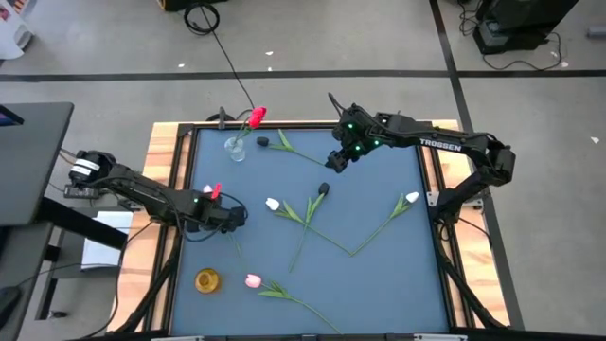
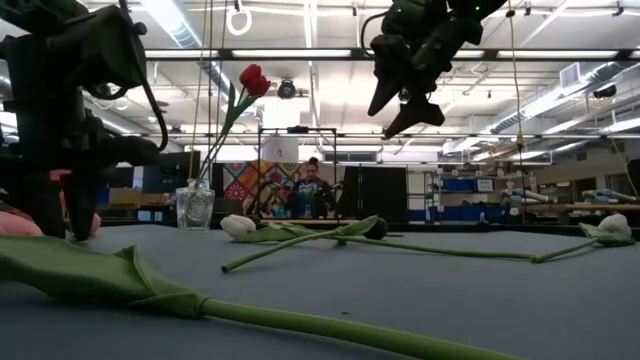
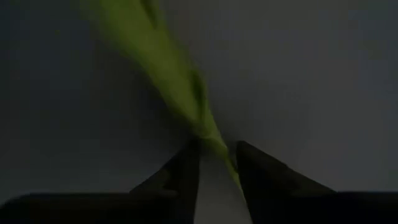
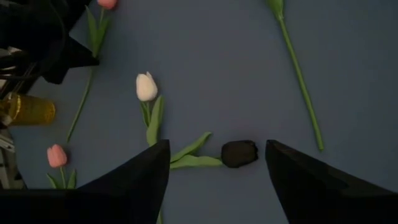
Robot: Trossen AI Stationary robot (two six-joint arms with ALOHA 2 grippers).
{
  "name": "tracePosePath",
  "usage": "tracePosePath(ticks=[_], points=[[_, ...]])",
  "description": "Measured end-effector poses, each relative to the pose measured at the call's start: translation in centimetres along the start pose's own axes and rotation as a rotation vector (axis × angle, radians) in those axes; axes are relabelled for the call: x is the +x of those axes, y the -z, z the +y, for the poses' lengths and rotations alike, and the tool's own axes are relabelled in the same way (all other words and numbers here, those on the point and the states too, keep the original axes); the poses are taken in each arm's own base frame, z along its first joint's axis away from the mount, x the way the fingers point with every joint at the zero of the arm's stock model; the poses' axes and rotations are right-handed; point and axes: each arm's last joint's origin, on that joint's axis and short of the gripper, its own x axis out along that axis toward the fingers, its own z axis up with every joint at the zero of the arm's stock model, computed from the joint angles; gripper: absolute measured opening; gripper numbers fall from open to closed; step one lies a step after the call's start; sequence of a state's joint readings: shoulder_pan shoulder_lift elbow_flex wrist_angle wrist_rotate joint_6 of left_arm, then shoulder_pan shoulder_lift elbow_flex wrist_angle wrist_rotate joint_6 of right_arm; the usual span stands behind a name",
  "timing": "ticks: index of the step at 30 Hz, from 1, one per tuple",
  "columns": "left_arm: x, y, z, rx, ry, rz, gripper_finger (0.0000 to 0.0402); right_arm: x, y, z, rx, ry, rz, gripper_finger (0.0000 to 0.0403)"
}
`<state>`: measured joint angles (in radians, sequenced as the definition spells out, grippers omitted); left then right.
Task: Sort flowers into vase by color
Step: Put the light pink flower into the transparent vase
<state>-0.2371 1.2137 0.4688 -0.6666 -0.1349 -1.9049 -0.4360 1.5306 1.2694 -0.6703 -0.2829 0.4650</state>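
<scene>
A blue-grey mat (image 1: 379, 275) covers the table, which stands on a grey floor; beyond its far edge lies a large hall with ceiling lights, where a person (image 2: 310, 185) sits at a desk.

At the far left of the mat stands a clear glass vase (image 1: 235, 149) holding two red tulips (image 1: 257, 116) that lean to the right. A small amber vase (image 1: 207, 280) stands at the near left.

The other flowers lie flat on the mat. A dark tulip (image 1: 263, 141) lies just right of the glass vase, its stem running toward the centre. A second dark tulip (image 1: 324, 189) lies mid-mat, directly below the right gripper. A white tulip (image 1: 273, 204) lies left of centre and another white tulip (image 1: 412, 198) toward the right, their stems crossing near the middle. A pink tulip (image 1: 253, 280) lies just right of the amber vase, its stem trailing toward the near edge.

The left gripper (image 1: 232, 216) is down at the mat on the left side. In its wrist view the fingers (image 3: 180, 177) stand either side of a green stem (image 3: 211, 134), narrowly apart; whether they already press it cannot be told. A red-pink flower head (image 1: 212, 192) shows just beside that arm, on its far side.

The right gripper (image 1: 337, 161) hangs above the mat's far centre, fingers wide apart and holding nothing.
</scene>
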Motion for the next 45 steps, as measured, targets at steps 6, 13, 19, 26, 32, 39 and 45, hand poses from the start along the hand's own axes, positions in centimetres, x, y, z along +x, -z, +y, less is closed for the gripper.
tracePosePath(ticks=[6, 13, 19, 26, 32, 39, 45], points=[[-0.6, 0.0, -0.3, 0.051, -0.010, -0.018, 0.0035, 0.0, -0.1, 0.0, 0.008, -0.009, -0.011, 0.0252], [-2.7, 0.0, -2.5, 0.090, 0.176, -0.083, 0.0010, 0.1, -0.7, 1.1, -0.043, -0.117, -0.070, 0.0214], [-6.1, -0.6, -4.8, 0.149, 0.479, -0.232, 0.0009, 0.0, -1.1, 3.3, -0.125, -0.348, -0.091, 0.0201], [-9.8, -1.5, -7.5, 0.521, 0.840, -0.431, 0.0008, -0.1, -1.7, 5.5, -0.178, -0.469, -0.210, 0.0201], [-11.2, -3.2, -9.0, 0.607, 0.984, -0.551, 0.0008, -0.6, -2.0, 7.3, -0.217, -0.563, -0.306, 0.0201], [-12.3, -4.7, -10.3, 0.696, 1.133, -0.661, 0.0007, 0.4, -1.9, 8.6, -0.238, -0.577, -0.370, 0.0201], [-12.2, -4.7, -10.9, 0.810, 1.217, -0.652, 0.0007, 1.8, -2.1, 9.4, -0.252, -0.612, -0.413, 0.0194]])
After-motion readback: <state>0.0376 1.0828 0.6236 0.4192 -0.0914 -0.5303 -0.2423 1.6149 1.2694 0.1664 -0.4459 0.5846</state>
